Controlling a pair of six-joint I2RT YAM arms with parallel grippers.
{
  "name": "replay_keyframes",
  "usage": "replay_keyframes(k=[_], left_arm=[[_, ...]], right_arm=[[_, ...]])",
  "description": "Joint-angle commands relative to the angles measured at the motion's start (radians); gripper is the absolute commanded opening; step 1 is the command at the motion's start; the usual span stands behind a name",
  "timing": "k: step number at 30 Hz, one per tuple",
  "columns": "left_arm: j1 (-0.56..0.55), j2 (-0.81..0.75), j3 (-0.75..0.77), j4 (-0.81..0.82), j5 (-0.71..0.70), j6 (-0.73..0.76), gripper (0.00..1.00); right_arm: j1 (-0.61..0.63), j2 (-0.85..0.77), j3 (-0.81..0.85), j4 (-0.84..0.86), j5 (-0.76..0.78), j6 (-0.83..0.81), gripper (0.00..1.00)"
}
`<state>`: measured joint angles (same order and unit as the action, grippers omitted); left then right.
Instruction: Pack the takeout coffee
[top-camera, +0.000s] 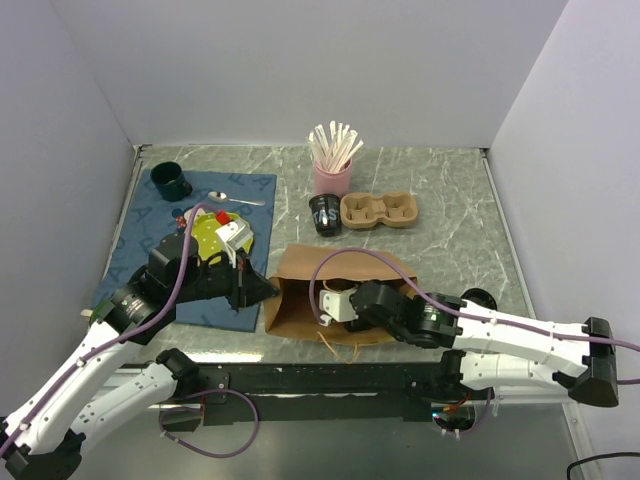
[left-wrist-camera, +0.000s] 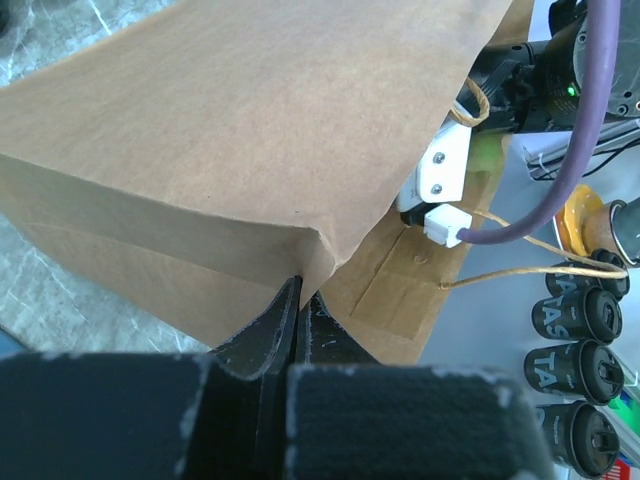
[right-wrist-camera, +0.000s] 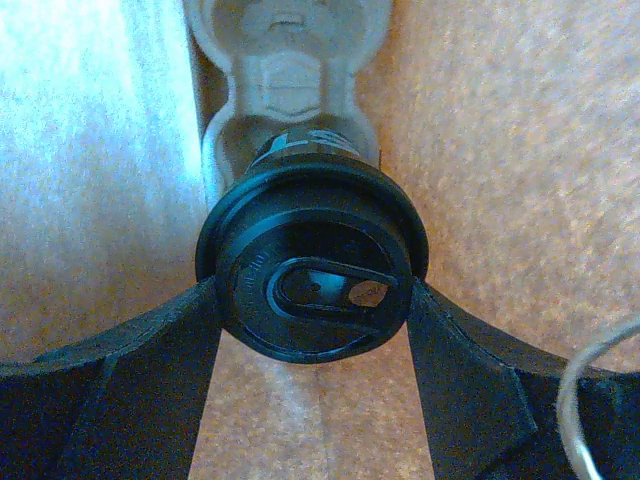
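Right claw (right-wrist-camera: 312, 300) reaches inside the brown paper bag (top-camera: 300, 275), which stands upright on the counter (top-camera: 450, 200). Its fingers are clamped on either side of a black-lidded coffee cup (right-wrist-camera: 310, 250), with a pulp carrier (right-wrist-camera: 288, 60) just behind the cup. Left claw (left-wrist-camera: 300, 300) is pinched tight on a corner of the bag.
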<state>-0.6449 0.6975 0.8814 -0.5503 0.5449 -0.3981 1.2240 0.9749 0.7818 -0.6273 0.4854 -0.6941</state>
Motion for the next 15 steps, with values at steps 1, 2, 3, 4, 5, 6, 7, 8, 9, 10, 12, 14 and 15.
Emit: replay_keyframes(k=[1,2,3,4,5,6,7,8,9,10,12,14,15], left_arm=[[-0.001,-0.009,0.044,0.012,0.02,0.016,0.01],[-0.001,-0.007,0.044,0.016,0.024,0.015,0.01],[-0.001,-0.009,0.042,0.021,0.029,0.01,0.01],[-0.001,-0.007,0.039,0.027,0.042,0.005,0.01],[-0.001,-0.009,0.028,0.045,0.053,-0.001,0.01],[-0.001,-0.009,0.022,0.056,0.064,-0.011,0.01],[-0.001,-0.009,0.015,0.065,0.078,-0.018,0.01],[-0.001,-0.009,0.004,0.081,0.085,-0.022,0.01],[-0.001,-0.009,-0.001,0.085,0.089,-0.03,0.01],[-0.002,-0.01,-0.005,0.09,0.092,-0.033,0.01],[-0.002,-0.009,-0.007,0.087,0.098,-0.033,0.01],[-0.001,-0.007,-0.009,0.089,0.108,-0.031,0.01],[-0.002,-0.009,-0.012,0.098,0.113,-0.036,0.01]], right_arm=[[0.026,-0.025,0.031,-0.077,0.015,0.051,0.43],[0.034,-0.024,0.028,-0.08,0.018,0.042,0.43],[0.035,-0.021,0.027,-0.075,0.022,0.038,0.43],[0.035,-0.012,0.027,-0.068,0.024,0.031,0.43],[0.037,-0.007,0.028,-0.045,0.03,0.013,0.42],[0.037,-0.001,0.03,-0.028,0.03,0.005,0.43],[0.035,0.01,0.03,-0.012,0.028,-0.016,0.42],[0.037,0.018,0.028,0.018,0.024,-0.025,0.42],[0.037,0.022,0.027,0.034,0.019,-0.031,0.42],[0.037,0.036,0.024,0.046,0.019,-0.044,0.42],[0.035,0.044,0.019,0.078,0.003,-0.05,0.42],[0.037,0.051,-0.001,0.1,-0.001,-0.061,0.42],[0.035,0.057,-0.004,0.116,0.005,-0.061,0.42]])
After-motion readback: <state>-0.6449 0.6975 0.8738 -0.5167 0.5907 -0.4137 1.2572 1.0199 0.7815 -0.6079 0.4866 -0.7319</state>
